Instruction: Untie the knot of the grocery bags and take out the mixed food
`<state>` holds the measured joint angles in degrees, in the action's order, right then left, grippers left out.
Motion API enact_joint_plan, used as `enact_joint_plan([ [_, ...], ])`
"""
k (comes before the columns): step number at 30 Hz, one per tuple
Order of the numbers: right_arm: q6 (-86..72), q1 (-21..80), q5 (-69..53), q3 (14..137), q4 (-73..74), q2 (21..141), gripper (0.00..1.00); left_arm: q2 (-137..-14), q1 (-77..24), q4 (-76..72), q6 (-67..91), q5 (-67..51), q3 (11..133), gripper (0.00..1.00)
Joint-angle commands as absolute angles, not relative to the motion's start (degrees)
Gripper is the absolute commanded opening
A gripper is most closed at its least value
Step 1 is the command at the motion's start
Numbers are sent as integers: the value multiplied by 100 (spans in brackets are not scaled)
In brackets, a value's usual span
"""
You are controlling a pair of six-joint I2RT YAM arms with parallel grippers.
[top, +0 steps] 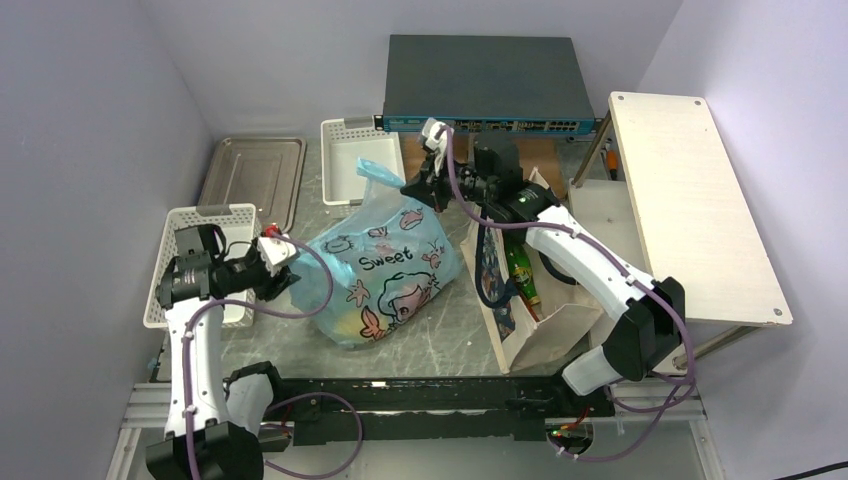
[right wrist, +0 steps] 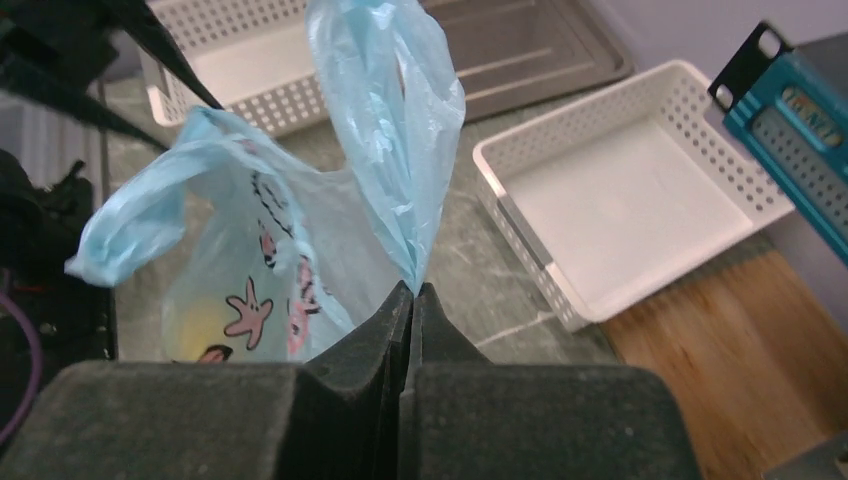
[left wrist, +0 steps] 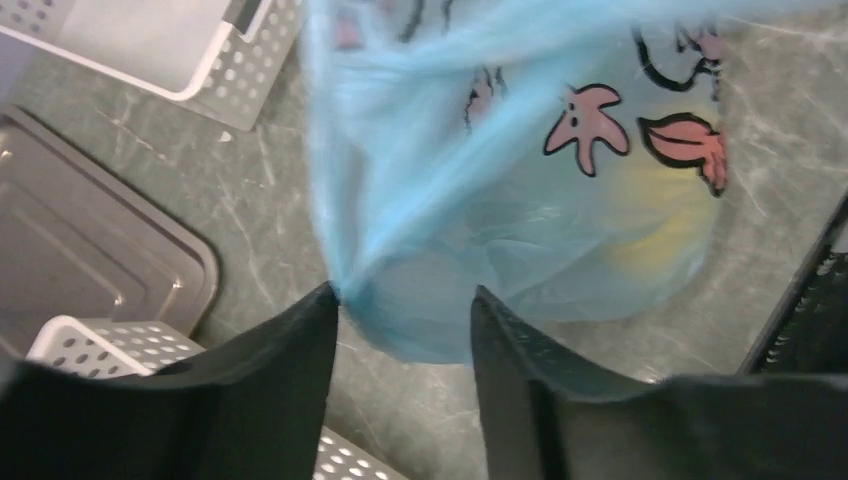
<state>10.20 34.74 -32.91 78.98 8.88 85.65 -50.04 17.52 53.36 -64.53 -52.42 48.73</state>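
From above, one blue bag (top: 385, 270) sits between the left gripper (top: 285, 272) and right gripper (top: 415, 188), with two baskets (top: 215, 212) (top: 340, 125) and one tray (top: 250, 175) beyond them. In the left wrist view the jaws are parted, with bag film bulging between them. In the right wrist view the jaws are pinched closed on one bag handle (right wrist: 395, 120).

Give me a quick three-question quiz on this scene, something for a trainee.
1. True or false: the right gripper is shut on a handle of the bag.
2. Which word is printed on the bag? A) Sweet B) Fresh C) Happy
3. Fill in: the left gripper has its jaws standing ____ , with bag plastic between them.

Key: 1 true; 2 A; 3 apart.
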Motion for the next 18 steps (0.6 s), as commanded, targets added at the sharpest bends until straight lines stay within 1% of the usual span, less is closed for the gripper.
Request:
enact_joint_plan([
  [1, 438, 3440, -3985, 7837, -203, 8434, 0, -4941, 1799, 5927, -6484, -5757, 5633, 74],
  [2, 460, 3468, -4053, 7865, -199, 8461, 0, -5026, 1753, 5778, -6025, -6080, 5911, 92],
  [3, 484, 3498, -4100, 7874, -194, 8478, 0, -5120, 1624, 5429, -5446, -6248, 6143, 99],
  [4, 509, 3511, -4149, 7876, -198, 8496, 0, -5237, 1375, 5049, -4779, -6242, 6345, 99],
  [6, 610, 3540, -4227, 7891, -153, 8524, 0, -5452, 709, 4369, -3915, -5866, 6612, 99],
  [8, 698, 3561, -4282, 7905, -124, 8517, 0, -5589, 161, 3526, -3136, -5429, 6606, 100],
  [10, 870, 3597, -4322, 7919, -55, 8496, 0, -5811, -155, 2653, -2359, -5280, 6515, 99],
  [11, 930, 3606, -4336, 7915, -39, 8487, 0, -6003, -294, 2397, -2126, -5205, 6525, 100],
  [14, 1022, 3619, -4412, 7938, -18, 8451, 0, -6624, -799, 2386, -2003, -4811, 6764, 99],
  [16, 1052, 3611, -4450, 7889, -18, 8410, 0, -6854, -992, 1948, -1571, -4444, 6650, 99],
  [17, 1085, 3625, -4474, 7846, -18, 8373, 0, -6946, -1016, 1577, -1347, -4338, 6578, 95],
  [18, 1145, 3622, -4481, 7803, 53, 8340, 0, -7036, -1032, 1453, -1192, -4281, 6564, 86],
])
